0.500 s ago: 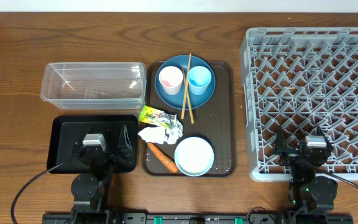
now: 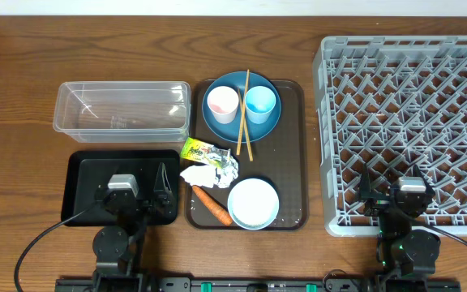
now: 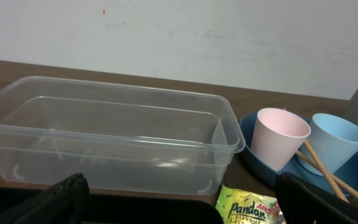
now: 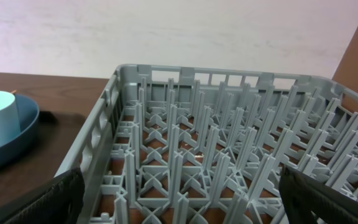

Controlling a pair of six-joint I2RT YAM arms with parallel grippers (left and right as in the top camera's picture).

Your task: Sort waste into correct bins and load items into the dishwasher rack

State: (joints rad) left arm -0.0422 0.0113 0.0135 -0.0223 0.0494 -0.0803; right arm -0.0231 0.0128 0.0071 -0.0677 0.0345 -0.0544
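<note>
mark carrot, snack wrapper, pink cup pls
carrot (image 2: pixel 212 205), overhead view, middle of its body.
snack wrapper (image 2: pixel 200 151), overhead view, centre of its printed face.
pink cup (image 3: pixel 277 142), left wrist view, outer side wall.

Snack wrapper: only readable print I find. Yellow-green foil, word "Pandan" in dark green slanted letters across its face. Lies low ahead of me, between my left jaws, close to right-hand one. Small red script just right of that word, partly hidden, can't make it out. Lower part of wrapper cut off by frame edge. From overhead, same wrapper shows dark print, too small for me to read.
</note>
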